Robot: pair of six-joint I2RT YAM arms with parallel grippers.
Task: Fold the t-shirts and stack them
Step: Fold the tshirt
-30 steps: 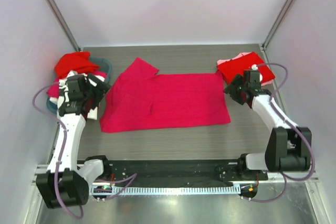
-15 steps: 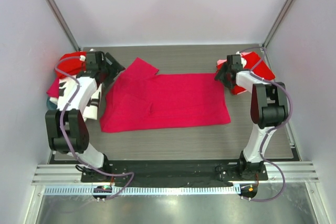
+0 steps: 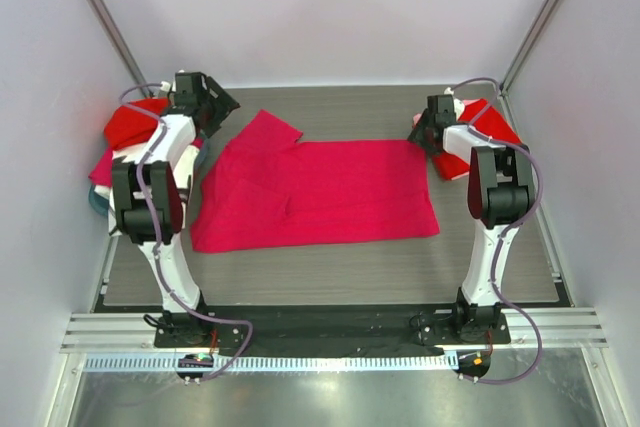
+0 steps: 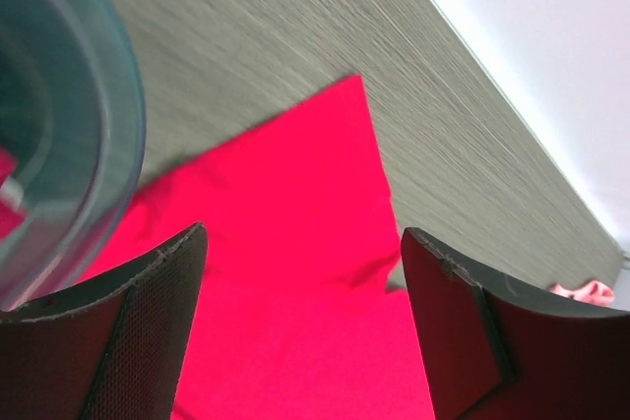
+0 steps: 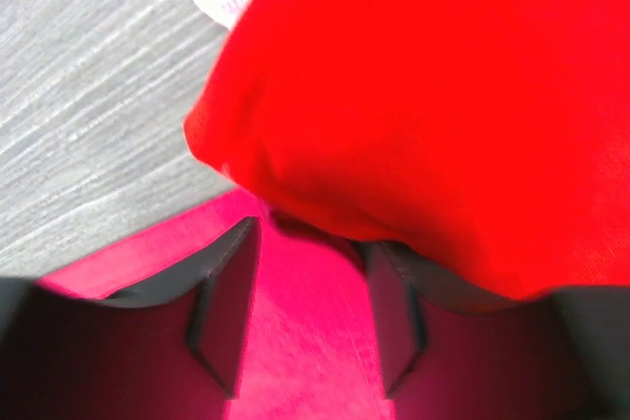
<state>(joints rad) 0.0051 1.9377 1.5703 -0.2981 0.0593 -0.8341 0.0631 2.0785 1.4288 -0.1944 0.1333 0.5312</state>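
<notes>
Both arms have swung away from the near side toward the far edge of the spread crimson t-shirt (image 3: 320,192). The left gripper (image 3: 225,107) now hovers just past its far-left sleeve. The right gripper (image 3: 420,135) now sits at its far-right corner, against the folded red stack (image 3: 500,129). In the blurred wrist view it seems to touch the cloth.

Matt cloth t-shirt (image 3: 320,197), wood-grained matt table (image 3: 400,112), smooth glossy translucent plastic basket (image 4: 69,95).

The left arm (image 3: 168,142) and right arm (image 3: 495,187) have white links, black joints and looping purple-grey cables (image 3: 539,192). The left tool (image 4: 300,322) has dark, flat fingers (image 4: 128,331).
</notes>
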